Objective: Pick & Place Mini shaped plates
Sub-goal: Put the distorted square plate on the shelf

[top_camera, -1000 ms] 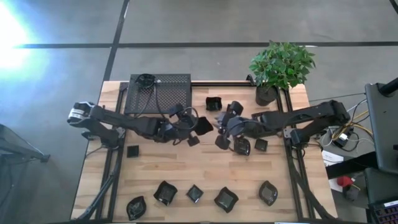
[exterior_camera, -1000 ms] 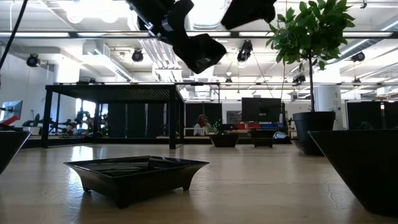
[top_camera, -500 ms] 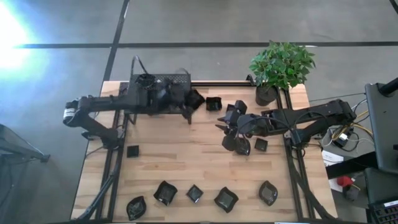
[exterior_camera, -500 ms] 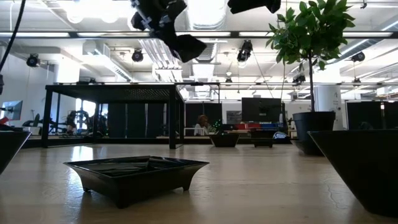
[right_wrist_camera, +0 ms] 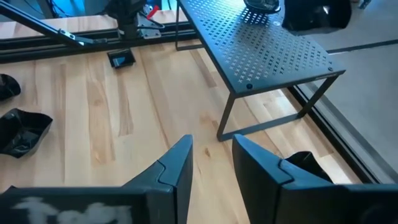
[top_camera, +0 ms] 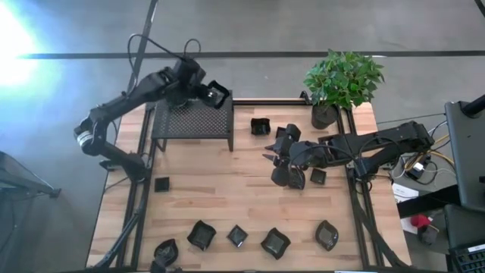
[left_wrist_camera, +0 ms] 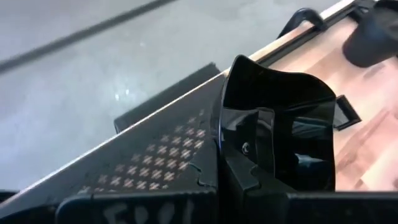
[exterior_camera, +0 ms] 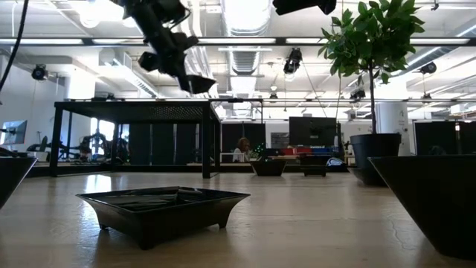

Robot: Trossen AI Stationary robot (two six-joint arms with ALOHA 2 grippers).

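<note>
Pale wooden slatted table (top_camera: 227, 197) fills the high view, carrying everything else. Next in size, the black perforated metal stand (top_camera: 193, 120) sits at the table's far left corner; one round dark dish (right_wrist_camera: 264, 5) appears to rest on its far end in the right wrist view. A leafy green plant in a black pot (top_camera: 341, 83) occupies the far right corner.

Left arm — raised over the stand's far right corner, its gripper (top_camera: 211, 92) closed on a glossy black mini plate with a wavy rim (left_wrist_camera: 280, 124); the left wrist view shows the fingers clamping the plate's wall directly above the perforated top. Right arm — reaching in from the right edge, its gripper (top_camera: 282, 152) poised over the table's middle among a loose cluster of black mini plates (top_camera: 292, 171); its fingers (right_wrist_camera: 180, 163) stand a narrow gap apart, holding nothing.

Smallest items: a row of five mini plates (top_camera: 242, 236) along the near edge, one small square plate (top_camera: 161, 183) at the left, and another (top_camera: 261, 127) just beside the stand.

Judged progress: early. At most one dish is placed, a second is about to be set down, and roughly ten remain on the table.
</note>
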